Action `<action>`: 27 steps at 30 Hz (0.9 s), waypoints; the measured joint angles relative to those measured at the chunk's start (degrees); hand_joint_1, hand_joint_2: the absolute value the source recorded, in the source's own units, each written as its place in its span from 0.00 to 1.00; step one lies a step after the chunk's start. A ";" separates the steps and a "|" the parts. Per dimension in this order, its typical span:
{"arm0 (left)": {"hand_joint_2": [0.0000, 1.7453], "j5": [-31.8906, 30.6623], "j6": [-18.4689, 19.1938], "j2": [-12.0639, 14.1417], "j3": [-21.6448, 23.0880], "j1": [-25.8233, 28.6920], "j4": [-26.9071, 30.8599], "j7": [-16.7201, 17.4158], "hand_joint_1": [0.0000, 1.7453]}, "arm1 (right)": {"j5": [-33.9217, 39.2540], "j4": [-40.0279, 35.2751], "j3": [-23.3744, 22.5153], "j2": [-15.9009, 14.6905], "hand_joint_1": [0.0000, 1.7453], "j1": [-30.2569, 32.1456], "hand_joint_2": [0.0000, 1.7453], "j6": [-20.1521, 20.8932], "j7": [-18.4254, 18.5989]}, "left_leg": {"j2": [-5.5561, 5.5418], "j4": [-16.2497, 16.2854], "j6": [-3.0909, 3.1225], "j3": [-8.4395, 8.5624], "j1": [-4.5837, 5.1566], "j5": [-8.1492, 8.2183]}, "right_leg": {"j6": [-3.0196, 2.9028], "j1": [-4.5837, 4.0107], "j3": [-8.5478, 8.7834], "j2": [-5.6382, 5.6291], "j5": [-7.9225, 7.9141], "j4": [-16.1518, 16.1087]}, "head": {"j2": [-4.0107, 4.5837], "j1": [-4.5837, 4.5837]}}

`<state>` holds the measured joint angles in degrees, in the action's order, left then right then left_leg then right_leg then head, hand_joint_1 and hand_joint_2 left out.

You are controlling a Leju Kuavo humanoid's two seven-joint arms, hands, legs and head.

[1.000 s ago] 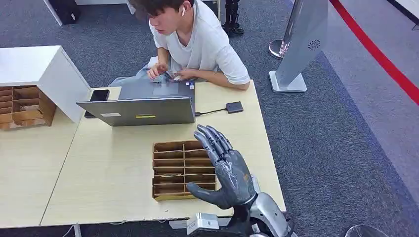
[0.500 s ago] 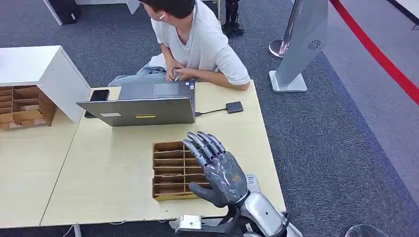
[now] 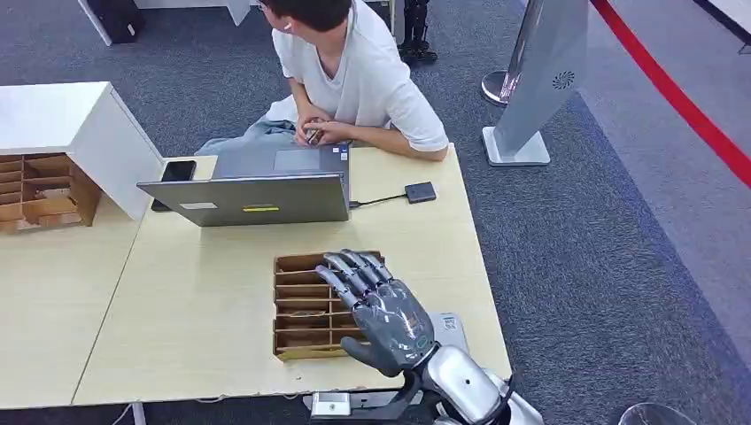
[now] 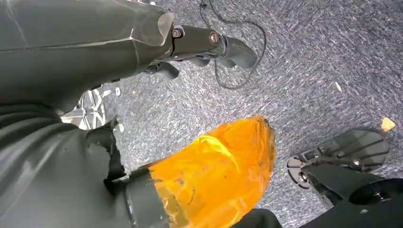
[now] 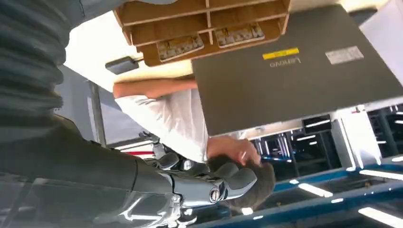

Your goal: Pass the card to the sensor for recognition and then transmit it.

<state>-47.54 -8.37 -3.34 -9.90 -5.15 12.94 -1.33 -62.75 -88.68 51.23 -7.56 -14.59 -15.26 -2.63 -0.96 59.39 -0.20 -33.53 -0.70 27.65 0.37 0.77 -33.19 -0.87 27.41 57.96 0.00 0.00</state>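
Head view: right robot hand (image 3: 383, 312) empty, fingers spread, hovering over right columns of wooden card tray (image 3: 301, 305) on surface (image 3: 204, 292). Cards (image 5: 179, 45) in tray slots under fingers, not yet gripped. Sensor (image 3: 421, 192) well beyond hand, beside laptop (image 3: 257, 197). Left robot hand (image 4: 71, 166) hangs over floor; grip state cannot tell. Risk: fingers snag slot dividers, shove tray; thin card slips from pinch; reach toward sensor clips laptop or person (image 3: 354, 80).

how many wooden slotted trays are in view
2. One wooden tray lies on the table near the front edge, partly under the right robot hand. The other wooden tray sits at the far left, tucked under the white cabinet and cut off by the frame.
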 joint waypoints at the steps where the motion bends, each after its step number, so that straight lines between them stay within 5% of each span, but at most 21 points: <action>1: 0.00 -0.07 0.02 0.00 -0.09 -0.01 0.00 0.00 0.00 | 0.00 0.16 0.09 -0.07 0.00 -0.08 1.00 0.33 0.07 | 0.00 0.00 0.00 0.00 0.00 0.00 | 0.00 0.00 0.00 0.00 0.00 0.00 | 0.00 0.02; 21: 0.00 -0.92 0.18 -0.11 -0.90 -0.09 0.00 0.50 0.00 | 0.68 3.63 0.92 -0.26 0.00 -0.24 1.00 1.45 0.99 | 0.00 0.00 0.00 0.00 0.00 0.00 | 0.00 0.00 0.00 0.00 0.00 0.00 | 0.00 0.02; 27: 0.00 -1.18 0.24 -0.31 -1.25 -0.11 0.00 0.50 0.00 | 0.72 4.46 0.92 -0.26 0.07 -0.24 1.00 1.60 1.12 | 0.00 0.00 0.00 0.00 0.00 0.00 | 0.00 0.00 0.00 0.00 0.00 0.00 | 0.00 0.02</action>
<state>-48.72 -8.13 -3.65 -11.15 -5.25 12.94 -0.83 -62.03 -84.22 52.15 -7.82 -14.83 -13.66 -1.51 -0.96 59.39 -0.20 -33.53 -0.70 27.65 0.37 0.77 -33.20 -0.87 27.41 57.96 0.00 0.02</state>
